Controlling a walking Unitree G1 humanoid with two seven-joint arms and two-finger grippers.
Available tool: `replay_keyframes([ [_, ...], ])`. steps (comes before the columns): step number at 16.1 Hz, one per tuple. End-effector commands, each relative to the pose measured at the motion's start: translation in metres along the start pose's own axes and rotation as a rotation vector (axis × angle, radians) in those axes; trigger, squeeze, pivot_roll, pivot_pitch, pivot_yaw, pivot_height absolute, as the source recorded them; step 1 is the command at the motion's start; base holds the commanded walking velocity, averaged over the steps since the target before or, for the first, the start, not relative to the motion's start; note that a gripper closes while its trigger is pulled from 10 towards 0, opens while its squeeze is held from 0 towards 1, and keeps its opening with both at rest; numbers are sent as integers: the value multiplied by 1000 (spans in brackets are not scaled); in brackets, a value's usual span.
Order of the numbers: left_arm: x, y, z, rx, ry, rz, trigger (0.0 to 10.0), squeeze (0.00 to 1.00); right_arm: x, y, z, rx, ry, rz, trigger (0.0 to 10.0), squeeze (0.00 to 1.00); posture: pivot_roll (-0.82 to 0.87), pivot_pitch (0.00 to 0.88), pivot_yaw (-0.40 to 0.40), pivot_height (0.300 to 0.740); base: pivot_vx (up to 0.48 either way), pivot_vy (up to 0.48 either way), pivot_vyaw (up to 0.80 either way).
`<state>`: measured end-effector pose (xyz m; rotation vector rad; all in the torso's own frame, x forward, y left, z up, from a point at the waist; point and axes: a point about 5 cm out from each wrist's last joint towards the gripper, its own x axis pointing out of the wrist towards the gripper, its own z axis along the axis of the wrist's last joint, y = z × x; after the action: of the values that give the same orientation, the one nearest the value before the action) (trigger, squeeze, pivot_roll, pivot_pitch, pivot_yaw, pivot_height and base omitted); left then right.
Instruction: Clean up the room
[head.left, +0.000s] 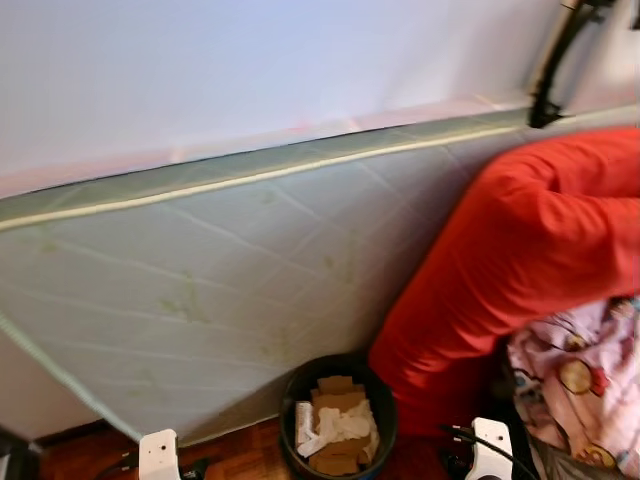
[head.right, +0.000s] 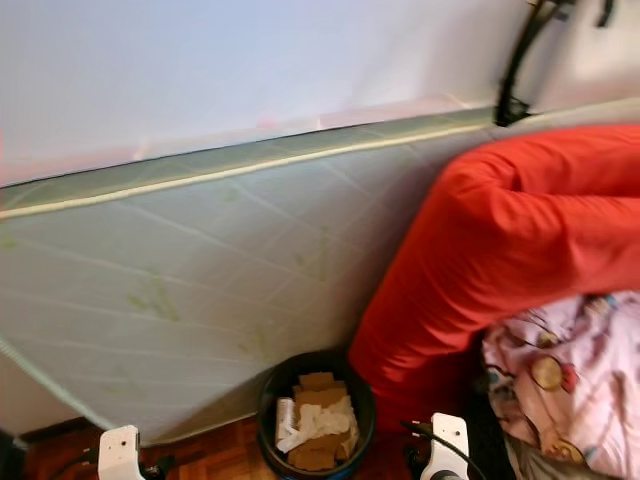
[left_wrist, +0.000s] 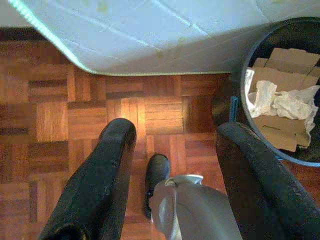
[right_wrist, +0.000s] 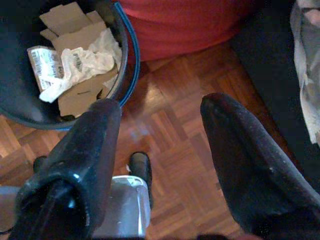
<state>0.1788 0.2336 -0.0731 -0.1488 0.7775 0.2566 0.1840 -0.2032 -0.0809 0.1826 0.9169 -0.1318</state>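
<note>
the bin (head.left: 338, 412) of cardboard scraps sits on the floor between both spread, empty grippers, left gripper (left_wrist: 172, 165) and right gripper (right_wrist: 160, 150), about equally near.

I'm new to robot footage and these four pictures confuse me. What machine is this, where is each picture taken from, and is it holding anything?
This is a walking humanoid robot tidying a room. The two wide pictures come from its head, looking down. They show a pale mattress leaning on the wall, a big red cushion, patterned cloth, and a black bin of cardboard and crumpled paper on the wooden floor. The other two pictures come from cameras on its wrists, looking along its black fingers. The left gripper and right gripper both hang open above the floor beside the bin, holding nothing.
</note>
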Motion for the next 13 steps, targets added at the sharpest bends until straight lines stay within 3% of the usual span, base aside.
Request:
replay_keyframes([
  [1, -1, 2, -1, 10, 3, 5, 10000, 0, 0, 0, -1, 8, 6, -6, 10000, 0, 67, 0, -24, 740, 0, 0, -788],
  [3, 0, 1, -1, 43, 4, 1, 10000, 0, 0, 0, -1, 11, 5, -6, 10000, 0, 66, 0, -23, 740, 0, -476, -788],
  [13, 1, 0, 3, -1, -1, 13, 10000, 0, 0, -1, 2, 28, -12, -21, 10000, 0, 33, 0, -18, 740, 0, 0, -787],
])
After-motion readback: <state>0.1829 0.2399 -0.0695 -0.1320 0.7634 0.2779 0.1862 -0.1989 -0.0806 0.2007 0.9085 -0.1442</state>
